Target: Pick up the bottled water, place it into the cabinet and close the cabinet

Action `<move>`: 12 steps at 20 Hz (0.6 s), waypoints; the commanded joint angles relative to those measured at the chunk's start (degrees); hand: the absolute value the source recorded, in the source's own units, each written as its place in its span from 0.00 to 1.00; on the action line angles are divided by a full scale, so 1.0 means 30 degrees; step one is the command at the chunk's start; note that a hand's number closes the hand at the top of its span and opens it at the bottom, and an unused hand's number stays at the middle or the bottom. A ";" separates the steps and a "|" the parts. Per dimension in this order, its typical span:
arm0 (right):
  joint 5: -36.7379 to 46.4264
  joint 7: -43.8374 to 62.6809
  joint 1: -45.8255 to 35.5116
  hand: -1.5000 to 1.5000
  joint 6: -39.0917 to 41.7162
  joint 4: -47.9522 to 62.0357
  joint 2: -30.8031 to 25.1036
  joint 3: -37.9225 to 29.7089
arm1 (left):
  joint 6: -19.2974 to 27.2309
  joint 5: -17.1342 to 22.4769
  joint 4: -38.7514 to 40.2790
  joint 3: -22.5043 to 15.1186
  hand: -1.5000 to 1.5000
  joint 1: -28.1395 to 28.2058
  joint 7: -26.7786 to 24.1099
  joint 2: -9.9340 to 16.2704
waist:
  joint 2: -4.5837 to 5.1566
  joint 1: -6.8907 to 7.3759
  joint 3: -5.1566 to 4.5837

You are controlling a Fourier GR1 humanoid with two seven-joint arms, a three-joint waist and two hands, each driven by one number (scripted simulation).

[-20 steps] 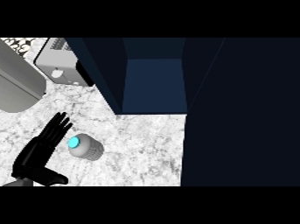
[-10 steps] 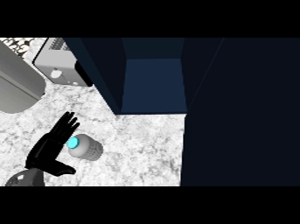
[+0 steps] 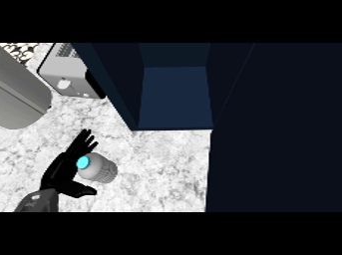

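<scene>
Head view shows the left hand right up against the bottle, which sits on the marble counter with its blue cap pointing up at the camera. Fingers are straight and spread, reaching up past the bottle's left side, and the thumb sticks out underneath toward the lower right. So the hand's wide open and has hold of nothing, it's more like the bottle is sitting in the crook between thumb and fingers.

Compared with a second ago, the hand has slid in to the right and a bit up, closing the gap. Back then it was just beside the bottle, now it looks to be touching or as good as. The bottle itself hasn't budged.

My read: the approach is basically done and the next thing is curling the fingers round it. Nothing's been lifted yet, so most of the job is still ahead.

Cabinet is open, dark blue inside, sitting up and to the right of the bottle, near but not touching. Its door fills the right side. A toaster sits top left. Right hand doesn't show anywhere.
</scene>
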 commanded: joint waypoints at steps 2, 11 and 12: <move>0.0250 -0.0428 0.0305 0.00 0.0237 0.0344 0.0007 0.0248 | -0.1021 -0.0493 0.2074 -0.0350 0.00 -0.0869 -0.1943 -0.0649 | 0.0058 -0.0164 -0.0054; 0.0036 -0.0594 -0.0231 0.00 0.0400 0.0744 0.0015 0.0174 | -0.2813 0.0489 0.2631 -0.0292 0.00 -0.1077 -0.0743 -0.1823 | 0.0061 -0.0186 -0.0054; -0.0508 0.0445 0.0008 0.00 0.0364 -0.0115 -0.0417 0.0070 | -0.3269 0.0734 0.2603 -0.0037 0.00 -0.1574 -0.0547 -0.1052 | 0.0073 -0.0175 -0.0060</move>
